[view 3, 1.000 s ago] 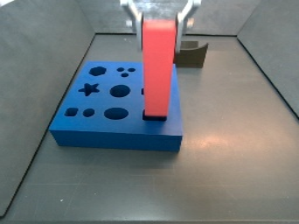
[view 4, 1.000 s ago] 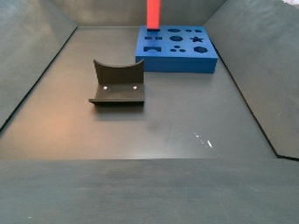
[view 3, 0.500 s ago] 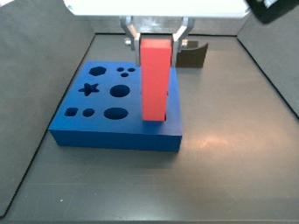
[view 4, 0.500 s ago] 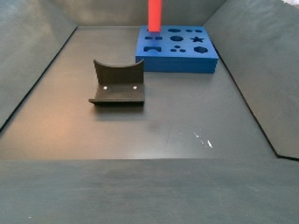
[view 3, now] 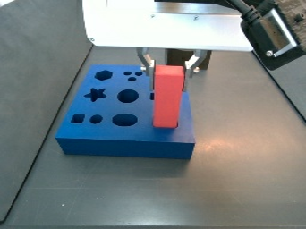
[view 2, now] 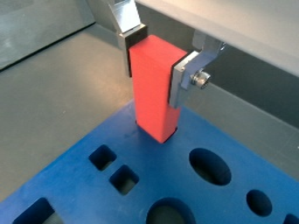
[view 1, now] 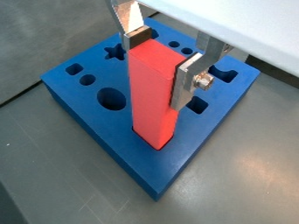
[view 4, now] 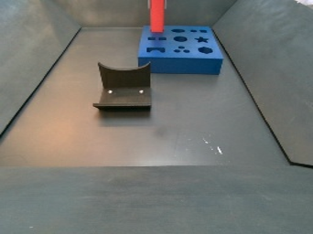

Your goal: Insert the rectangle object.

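The rectangle object (view 3: 169, 97), a plain red-pink bar, stands upright with its lower end in the blue holed block (view 3: 120, 134), near the block's edge. My gripper (view 3: 171, 64) is shut on the bar's upper end. In both wrist views the silver fingers (view 1: 187, 79) (view 2: 184, 79) clamp the bar (view 1: 158, 101) (view 2: 156, 87) from two sides, with my gripper (view 1: 162, 57) (view 2: 158, 61) above the block (view 1: 100, 131) (view 2: 140, 188). In a side view the bar (view 4: 156, 14) rises from the block (view 4: 181, 50) at the far end; the gripper is cut off there.
The dark fixture (view 4: 123, 87) stands on the floor, well apart from the block. Grey walls (view 4: 49, 64) enclose the floor. The block has several other shaped holes, among them a star (view 3: 91, 91) and circles.
My gripper has come down with the bar. Less of the bar shows above the block than before. The block has shifted slightly sideways.
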